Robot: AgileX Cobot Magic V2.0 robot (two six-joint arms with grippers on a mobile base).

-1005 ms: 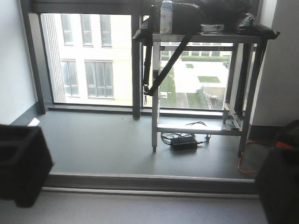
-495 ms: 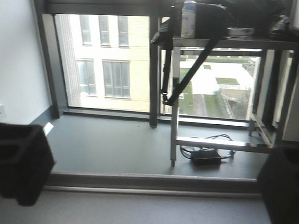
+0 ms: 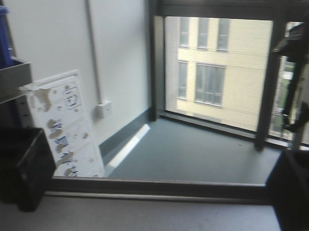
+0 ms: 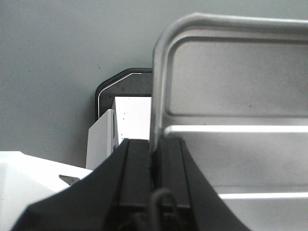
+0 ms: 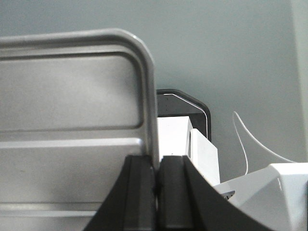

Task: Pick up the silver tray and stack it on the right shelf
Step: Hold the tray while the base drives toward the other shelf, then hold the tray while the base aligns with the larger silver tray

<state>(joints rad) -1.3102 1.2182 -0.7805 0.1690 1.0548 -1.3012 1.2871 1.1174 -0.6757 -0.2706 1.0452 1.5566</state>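
**Keep the tray level while we look for the shelf**

Front view: the silver tray (image 3: pixel 152 189) spans the bottom of the frame. Ahead are a window (image 3: pixel 212 72) and a white panel (image 3: pixel 63 122), and the right shelf is not in sight.

Left wrist: the left gripper (image 4: pixel 155 150) is pinched tight on the tray's side rim.

Right wrist: the right gripper (image 5: pixel 157 163) clamps the opposite rim likewise.

We should keep both arms matched in height and spacing, or the thin rim may slip.

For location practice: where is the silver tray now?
In both wrist views, the silver tray is gripped at both ends: left rim pinched by fingers of the left gripper, right rim by the right gripper.
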